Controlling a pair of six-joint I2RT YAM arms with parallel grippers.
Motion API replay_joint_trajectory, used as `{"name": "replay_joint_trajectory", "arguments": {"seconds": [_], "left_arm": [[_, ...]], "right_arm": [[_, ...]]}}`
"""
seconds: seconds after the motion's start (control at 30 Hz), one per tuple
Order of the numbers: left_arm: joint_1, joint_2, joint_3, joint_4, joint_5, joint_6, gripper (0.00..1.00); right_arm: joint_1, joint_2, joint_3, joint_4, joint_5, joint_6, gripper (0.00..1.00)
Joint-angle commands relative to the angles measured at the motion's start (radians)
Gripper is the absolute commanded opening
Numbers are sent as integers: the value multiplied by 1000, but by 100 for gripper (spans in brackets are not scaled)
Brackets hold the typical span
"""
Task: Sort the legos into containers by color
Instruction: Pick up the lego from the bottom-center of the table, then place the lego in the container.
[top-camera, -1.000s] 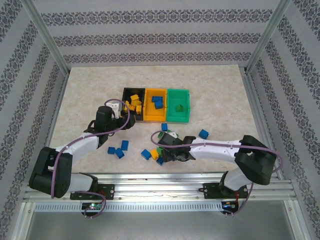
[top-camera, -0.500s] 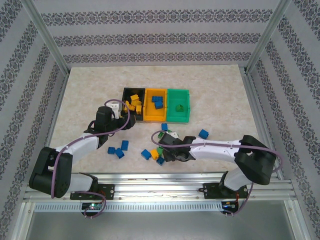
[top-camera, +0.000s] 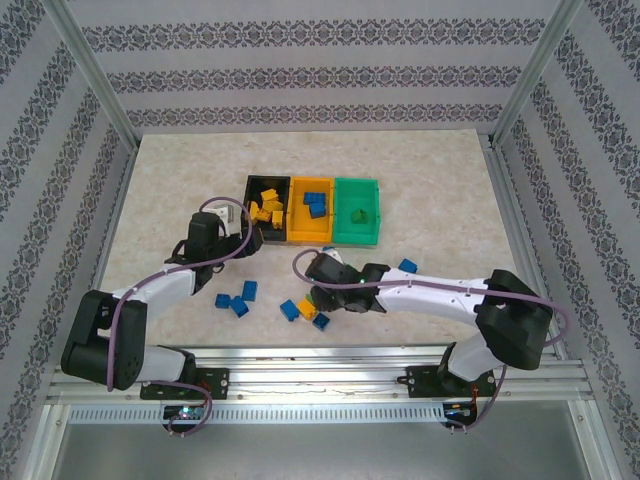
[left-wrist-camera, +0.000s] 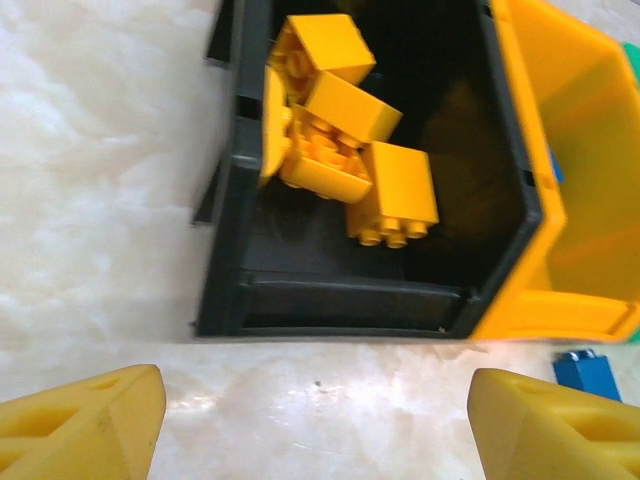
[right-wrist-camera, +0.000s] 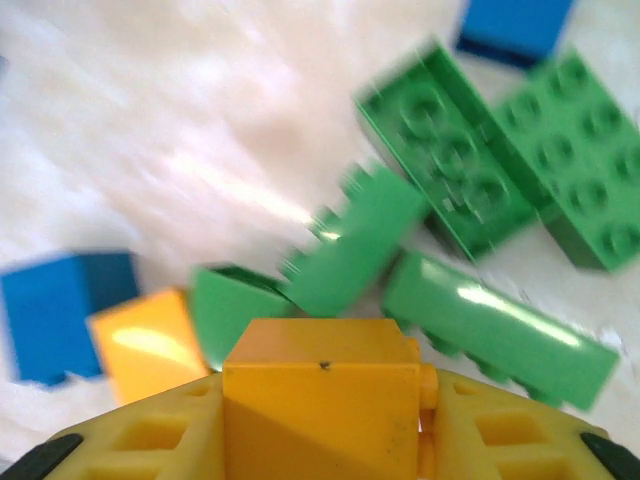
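Left gripper (left-wrist-camera: 320, 420): wide, empty, just before black bin (left-wrist-camera: 225, 250). Right gripper (right-wrist-camera: 320, 440): pinching yellow brick (right-wrist-camera: 320, 385). Risk: a loose pinch could drop it short of the bin.

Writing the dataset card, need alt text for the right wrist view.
A yellow brick sits clamped in the right gripper, low in frame. Beyond it, on the pale table, lie several green bricks, a second yellow brick and two blue bricks, all blurred.

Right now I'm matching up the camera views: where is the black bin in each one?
Top external: black bin, left end of the joined row, above the left gripper.
Left wrist: upper middle, yellow bricks inside.
Shared landmark: the orange-yellow bin joined to its right side.
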Motion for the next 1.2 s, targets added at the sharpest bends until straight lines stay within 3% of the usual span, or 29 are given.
{"name": "replay_joint_trajectory", "arguments": {"seconds": [0.0, 0.47, 0.7, 0.83, 0.97, 1.17], "left_arm": [[32, -40, -9, -32, -51, -40, 80], [107, -69, -79, 54, -24, -87, 80], [110, -92, -85, 51, -42, -80, 80], [111, -92, -88, 60, -33, -79, 80], [111, -91, -88, 60, -30, -68, 80], [112, -108, -94, 68, -6, -64, 80]], "right_arm": [[-30, 25, 107, 72, -36, -85, 38], [-210, 418, 697, 45, -147, -249, 38], [-292, 676, 1001, 1, -207, -240, 39], [-309, 759, 1143, -54, -228, -250, 51], [-290, 731, 1123, -51, -249, -271, 53], [-226, 614, 986, -59, -180, -329, 54]]}}
